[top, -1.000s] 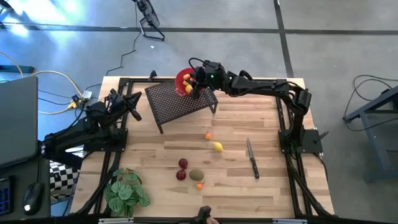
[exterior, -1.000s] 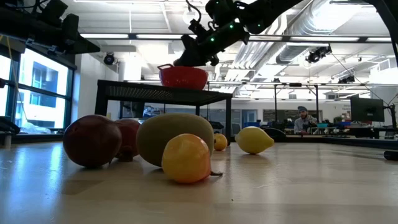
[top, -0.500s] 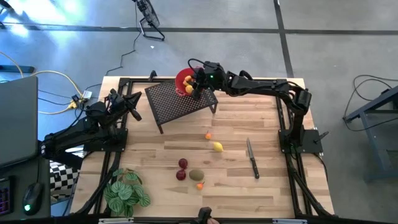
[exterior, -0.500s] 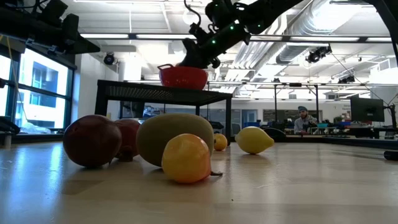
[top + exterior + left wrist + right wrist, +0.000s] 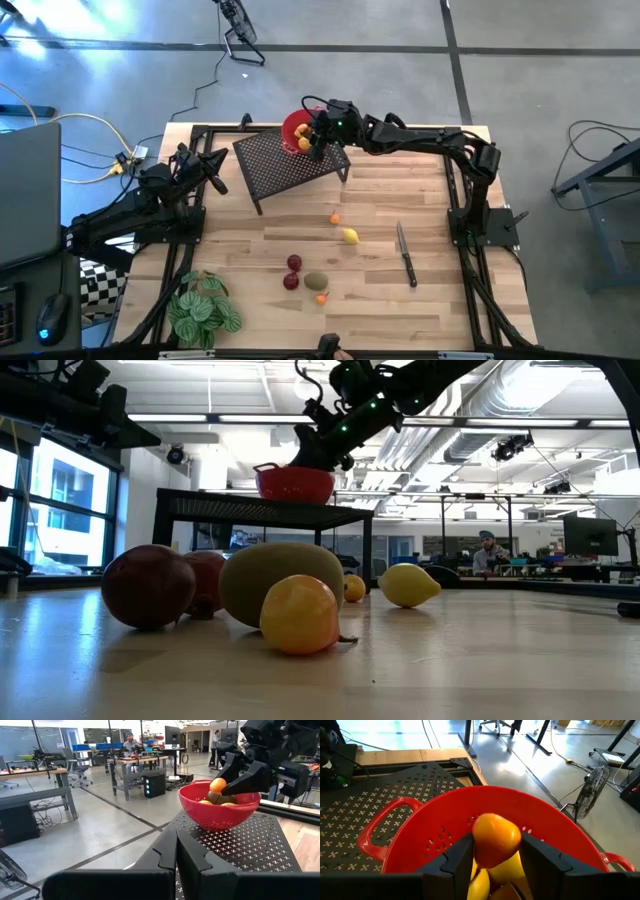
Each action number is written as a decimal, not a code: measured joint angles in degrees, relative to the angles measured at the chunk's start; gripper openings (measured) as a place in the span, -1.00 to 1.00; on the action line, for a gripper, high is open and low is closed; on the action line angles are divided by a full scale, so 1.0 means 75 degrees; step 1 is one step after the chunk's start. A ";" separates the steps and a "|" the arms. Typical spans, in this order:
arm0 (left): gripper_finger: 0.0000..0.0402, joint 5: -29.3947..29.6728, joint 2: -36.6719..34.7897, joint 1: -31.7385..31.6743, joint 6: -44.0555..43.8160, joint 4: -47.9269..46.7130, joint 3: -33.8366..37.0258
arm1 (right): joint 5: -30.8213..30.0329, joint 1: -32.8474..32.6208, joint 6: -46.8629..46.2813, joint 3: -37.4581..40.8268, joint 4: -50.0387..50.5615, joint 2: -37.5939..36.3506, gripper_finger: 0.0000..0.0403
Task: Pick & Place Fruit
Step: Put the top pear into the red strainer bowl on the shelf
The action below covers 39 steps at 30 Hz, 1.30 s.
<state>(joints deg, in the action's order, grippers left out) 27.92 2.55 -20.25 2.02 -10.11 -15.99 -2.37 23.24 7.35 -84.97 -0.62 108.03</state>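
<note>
Right end effector [image 5: 492, 857] over the red colander [image 5: 420, 840] on the black perforated stand [image 5: 290, 160], fingers clamped on an orange fruit [image 5: 495, 837] (yellow pieces beneath). Left end effector [image 5: 175, 865] fingers together, beside the stand.

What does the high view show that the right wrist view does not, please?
Only the high view shows the knife, green leafy plant and small yellow lemon. Only the right wrist view shows the orange-yellow fruit between the right tool's fingers. Both show the red perforated bowl on the black perforated stand.
</note>
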 joint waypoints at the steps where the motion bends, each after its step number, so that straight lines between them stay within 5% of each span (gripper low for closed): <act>1: -1.00 0.0000 -0.0001 0.0000 0.0000 0.0002 0.0000 | 0.0000 0.0000 0.0003 0.0000 0.0000 0.0000 -0.24; 23: -1.00 0.0000 0.0000 0.0000 0.0000 0.0003 0.0000 | -0.0034 -0.0067 0.0659 0.0003 0.0160 -0.0734 -0.10; 39: -1.00 0.0001 -0.0001 0.0000 0.0003 -0.0012 0.0000 | -0.0327 -0.0405 0.0385 0.0000 0.3271 -0.2024 -0.38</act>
<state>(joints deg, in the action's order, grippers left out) 27.93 2.54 -20.25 2.04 -10.20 -15.99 -4.83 20.21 10.24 -84.97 23.91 92.85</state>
